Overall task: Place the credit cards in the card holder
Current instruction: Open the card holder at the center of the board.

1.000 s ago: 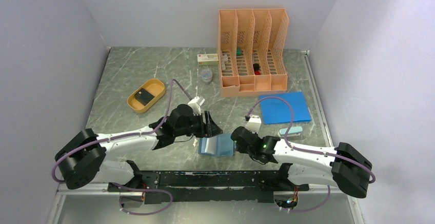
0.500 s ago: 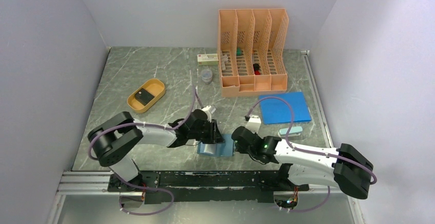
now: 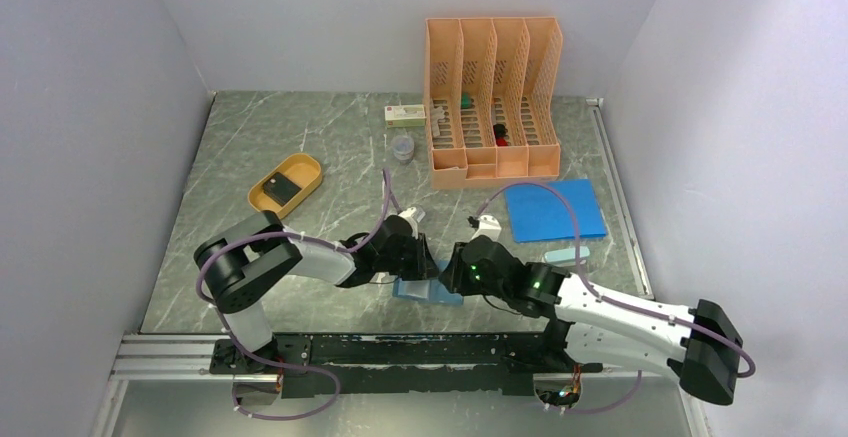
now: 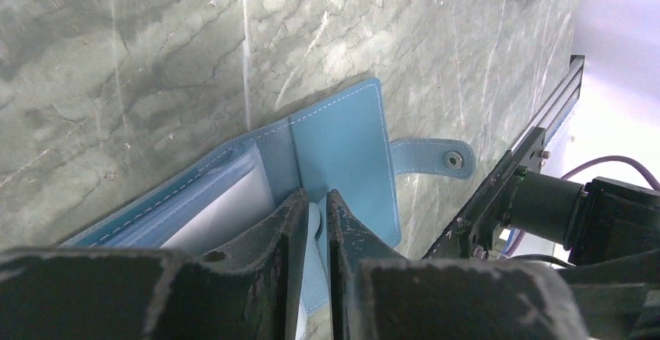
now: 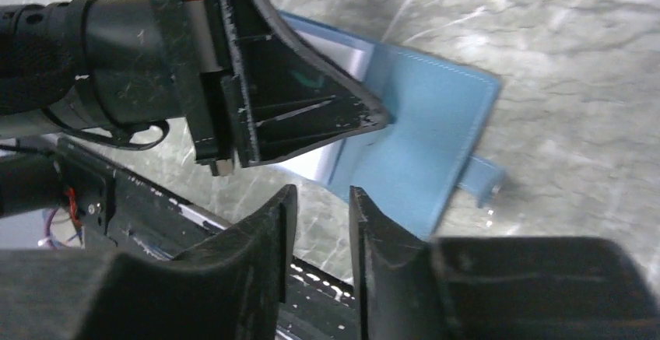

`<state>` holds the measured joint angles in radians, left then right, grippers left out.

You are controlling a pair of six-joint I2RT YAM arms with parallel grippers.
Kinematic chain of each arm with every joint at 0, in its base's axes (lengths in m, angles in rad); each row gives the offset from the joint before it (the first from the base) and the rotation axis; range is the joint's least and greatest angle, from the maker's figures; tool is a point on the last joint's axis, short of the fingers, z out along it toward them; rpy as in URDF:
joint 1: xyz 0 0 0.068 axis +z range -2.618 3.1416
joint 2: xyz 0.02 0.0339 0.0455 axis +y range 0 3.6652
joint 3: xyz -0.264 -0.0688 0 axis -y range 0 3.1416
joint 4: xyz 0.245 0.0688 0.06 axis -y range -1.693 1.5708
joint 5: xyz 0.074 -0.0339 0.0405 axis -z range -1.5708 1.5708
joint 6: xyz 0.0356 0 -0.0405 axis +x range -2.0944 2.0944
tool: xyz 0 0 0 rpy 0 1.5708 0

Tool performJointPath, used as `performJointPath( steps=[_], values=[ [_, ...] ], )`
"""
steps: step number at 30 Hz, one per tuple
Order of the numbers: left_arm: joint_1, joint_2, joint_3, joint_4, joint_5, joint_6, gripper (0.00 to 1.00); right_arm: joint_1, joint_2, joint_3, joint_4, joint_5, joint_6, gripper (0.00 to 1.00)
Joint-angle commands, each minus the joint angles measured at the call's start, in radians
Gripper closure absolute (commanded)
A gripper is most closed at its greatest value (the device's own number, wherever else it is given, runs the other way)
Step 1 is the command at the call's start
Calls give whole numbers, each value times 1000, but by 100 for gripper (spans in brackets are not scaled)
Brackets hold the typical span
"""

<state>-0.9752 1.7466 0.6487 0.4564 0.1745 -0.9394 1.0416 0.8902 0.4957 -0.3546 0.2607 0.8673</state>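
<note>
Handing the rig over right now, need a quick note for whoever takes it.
Left gripper: pinched shut on a clear inner pocket of the card holder, which lies open.
Right gripper: open, empty, beside the holder.
One dark credit card sits in the orange tray; no other card seen.
Done: holder opened. Left: fetch the card, slot it in.

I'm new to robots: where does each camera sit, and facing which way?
Top external: high behind the arm bases, looking down on the grey marbled table; left arm and right arm show.
Left wrist: on the left arm, looking past the left gripper at the teal-blue leather-like card holder.
Right wrist: on the right arm, facing that holder past the right gripper.
All share the card holder.
</note>
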Motion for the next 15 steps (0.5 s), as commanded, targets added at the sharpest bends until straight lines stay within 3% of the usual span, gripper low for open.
performJointPath(
  steps=[1, 8, 15],
  values=[
    [-12, 24, -6, -18, -58, -3, 79, -2, 64, -24, 109, -87, -8, 71],
    [-12, -4, -18, -17, -61, -4, 79, -61, 172, -130, 249, -55, 55, 80],
    [-14, -77, -22, -51, -70, 6, 75, -108, 223, -189, 339, -84, 23, 81]
  ],
)
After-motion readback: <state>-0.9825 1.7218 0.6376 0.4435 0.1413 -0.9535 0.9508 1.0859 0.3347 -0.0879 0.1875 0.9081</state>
